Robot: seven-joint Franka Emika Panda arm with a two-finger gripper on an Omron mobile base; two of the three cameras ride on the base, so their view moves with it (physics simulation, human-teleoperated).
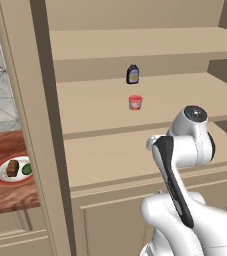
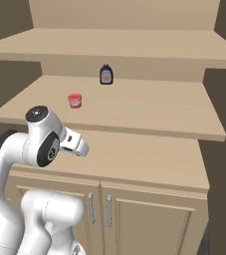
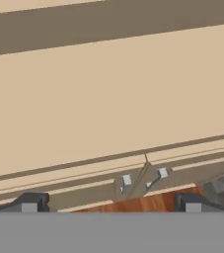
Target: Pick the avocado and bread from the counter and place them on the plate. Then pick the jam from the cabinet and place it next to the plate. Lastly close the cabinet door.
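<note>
Your hand (image 3: 111,205) hangs wide and empty over the cabinet's (image 1: 110,160) lowest shelf — jam (image 1: 135,102) sits on the shelf above; bread (image 1: 12,168) and avocado (image 1: 27,169) lie on the plate (image 1: 0,177), far left.

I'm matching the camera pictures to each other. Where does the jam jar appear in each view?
Left base view: the jam stands centre, on the middle cabinet shelf.
Right base view: the jam stands left of centre, same shelf.
Hand view: not in it.
Shared landmark: the dark bottle behind the jam.
</note>
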